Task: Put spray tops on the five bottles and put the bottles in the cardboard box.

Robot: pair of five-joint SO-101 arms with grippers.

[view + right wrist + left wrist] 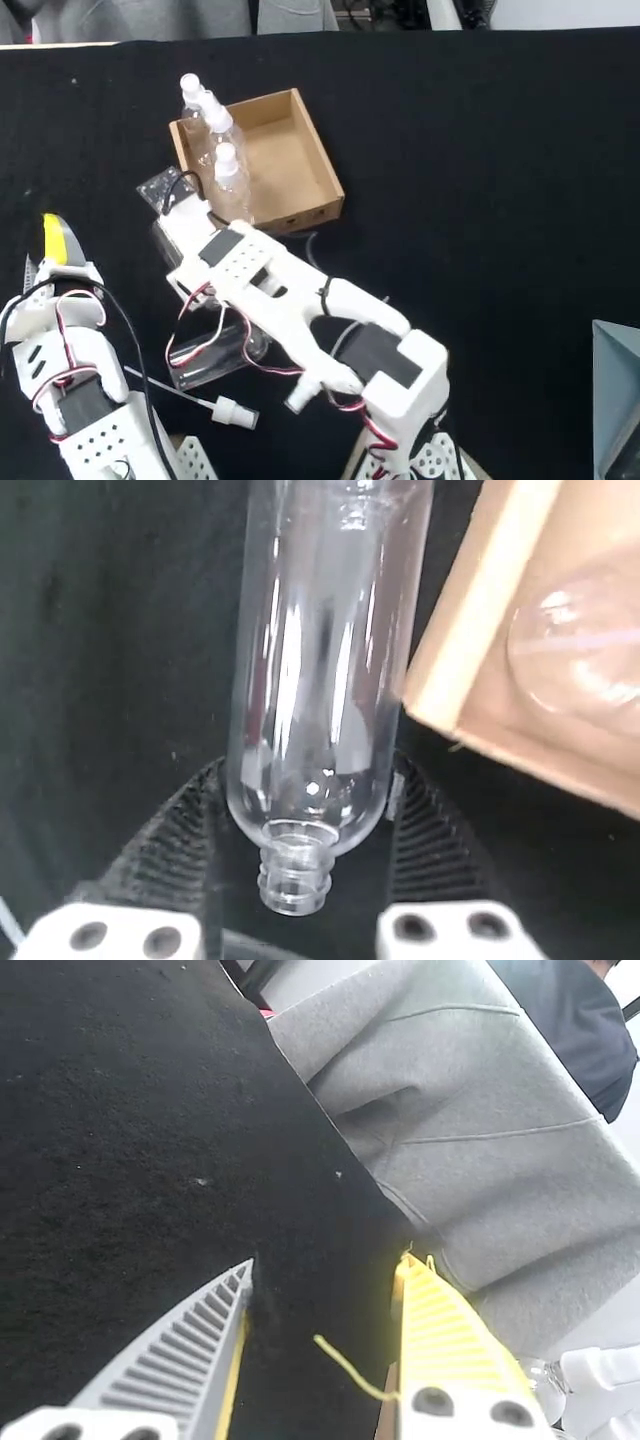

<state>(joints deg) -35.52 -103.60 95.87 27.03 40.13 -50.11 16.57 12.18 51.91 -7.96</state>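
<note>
Uncapped bottle (310,680) clamped btw right fingers (170,840), just beside cardboard box (310,212) on black tabletop (480,150); box has 3 capped bottles (228,178) along one side. Left fingers (445,1330) half open, empty, over tabletop.

- Bare bottle (310,680): clear plastic, threaded neck open. The right hand (307,770) grips it at the shoulder, neck toward the wrist and body pointing away, just beside the box's outer wall.
- Cardboard box (295,150): brown, shallow, open-topped, just ahead of that hand.
- Capped bottles (228,175), three: clear with white spray tops. They stand in a row inside the box, along the side nearest the hand.
- Lying bottle (205,368): clear, on its side on the worktop behind the hand, partly hidden under its arm.
- Loose spray top (236,412): white with a thin tube, lying on the worktop farther back.
</note>
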